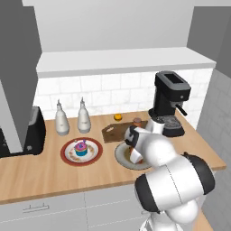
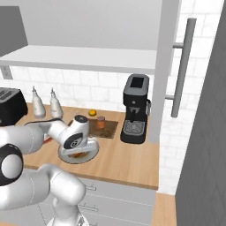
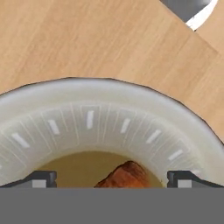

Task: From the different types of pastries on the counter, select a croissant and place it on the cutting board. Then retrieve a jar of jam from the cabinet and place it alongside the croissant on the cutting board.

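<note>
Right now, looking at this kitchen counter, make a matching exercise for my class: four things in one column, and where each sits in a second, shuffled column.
Things:
1. croissant
2. cupcake
3. jar of jam
4. coffee machine

Places:
A. on the dark cutting board
B. at the right end of the counter, by the tiled wall
C. on the red-rimmed plate
D. on the grey plate, between the open fingers

Pairs: 1-D, 2-C, 3-A, 4-B
</note>
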You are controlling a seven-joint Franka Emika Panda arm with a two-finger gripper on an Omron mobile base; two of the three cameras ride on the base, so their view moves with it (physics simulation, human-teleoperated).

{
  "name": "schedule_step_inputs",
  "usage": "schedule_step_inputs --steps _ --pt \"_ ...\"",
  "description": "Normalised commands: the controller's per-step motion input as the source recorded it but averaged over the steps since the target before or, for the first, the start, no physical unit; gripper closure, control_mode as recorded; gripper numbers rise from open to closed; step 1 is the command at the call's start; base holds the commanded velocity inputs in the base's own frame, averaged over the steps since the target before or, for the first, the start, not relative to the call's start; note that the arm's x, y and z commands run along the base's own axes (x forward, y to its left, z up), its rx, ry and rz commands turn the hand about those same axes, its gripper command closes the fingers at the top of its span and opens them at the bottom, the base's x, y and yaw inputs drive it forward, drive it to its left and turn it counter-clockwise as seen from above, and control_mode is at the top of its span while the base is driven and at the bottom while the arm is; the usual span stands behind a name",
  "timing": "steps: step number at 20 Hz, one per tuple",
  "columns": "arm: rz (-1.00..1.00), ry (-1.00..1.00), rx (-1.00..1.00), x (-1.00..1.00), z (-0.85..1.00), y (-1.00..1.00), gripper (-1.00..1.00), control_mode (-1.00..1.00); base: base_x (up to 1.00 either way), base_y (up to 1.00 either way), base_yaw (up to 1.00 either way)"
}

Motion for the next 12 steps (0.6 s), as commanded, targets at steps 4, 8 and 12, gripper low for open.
schedule_step_inputs --steps 4,8,12 --pt "-0.55 0.22 0.0 0.28 0.0 0.88 -1.0 -1.0 0.0 0.0 0.0" --pt "-0.55 0.19 0.0 0.45 0.08 0.99 1.0 -1.0 0.0 0.0 0.0" --pt "-0.51 0.14 0.0 0.31 0.0 1.0 1.0 -1.0 0.0 0.0 0.0"
